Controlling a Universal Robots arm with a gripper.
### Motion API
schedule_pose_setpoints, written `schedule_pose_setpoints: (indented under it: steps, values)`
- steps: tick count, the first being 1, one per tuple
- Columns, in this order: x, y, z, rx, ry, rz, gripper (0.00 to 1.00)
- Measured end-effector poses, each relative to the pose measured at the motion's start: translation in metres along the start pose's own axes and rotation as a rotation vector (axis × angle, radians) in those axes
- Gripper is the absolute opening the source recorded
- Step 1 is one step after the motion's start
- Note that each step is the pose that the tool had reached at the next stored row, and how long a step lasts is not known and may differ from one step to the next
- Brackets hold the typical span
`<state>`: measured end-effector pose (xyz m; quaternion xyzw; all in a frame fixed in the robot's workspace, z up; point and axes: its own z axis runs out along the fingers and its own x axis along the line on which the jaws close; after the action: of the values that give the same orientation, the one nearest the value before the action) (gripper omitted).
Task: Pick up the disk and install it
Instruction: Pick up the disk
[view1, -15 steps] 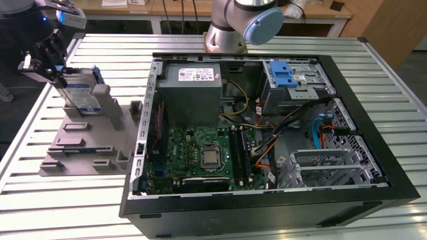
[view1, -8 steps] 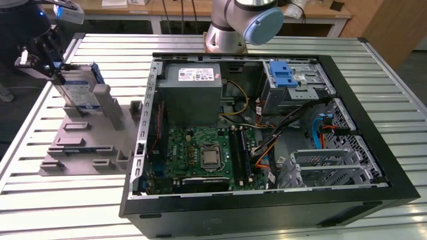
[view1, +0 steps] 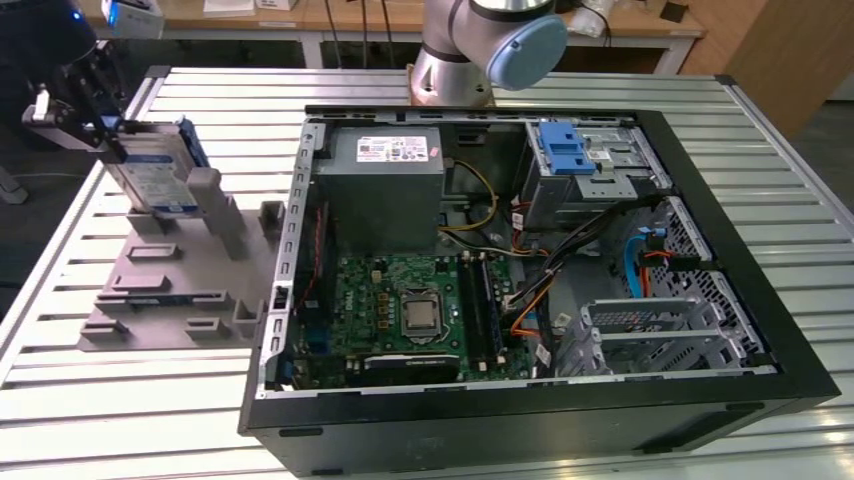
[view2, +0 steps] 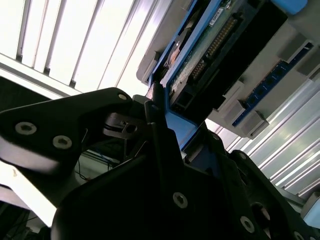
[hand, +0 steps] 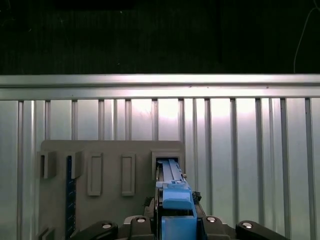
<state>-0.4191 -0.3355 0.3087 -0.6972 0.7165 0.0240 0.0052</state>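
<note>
Exterior view: you find the gripper (view1: 118, 140) near the corner of the slatted surface (view1: 134, 410) at the exterior view's left, far side. The fingers (view2: 160, 130) are clenched on the disk (view1: 150, 170), gripping its blue-railed upper edge. The disk stands upright over the far end of the grey fixture block (view1: 167, 275), its lower edge at a slot. You cannot tell whether it rests there or hangs just above. An upright post (view1: 207, 200) stands just beside it. The open computer case (view1: 534, 430) lies well apart, with the power supply (view1: 387, 190) and loose cables (view1: 587, 240) inside. The first wrist view shows the blue rail (hand: 172, 185) between the fingers
</note>
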Motion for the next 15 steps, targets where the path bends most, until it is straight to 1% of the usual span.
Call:
schedule_pose_setpoints:
  steps: [12, 15]
  values:
    - [0.0000, 0.0000, -0.0003, 0.0000, -0.0010, 0.000, 0.36]
    - [-0.0001, 0.0000, -0.0024, -0.0002, -0.0010, 0.000, 0.36]
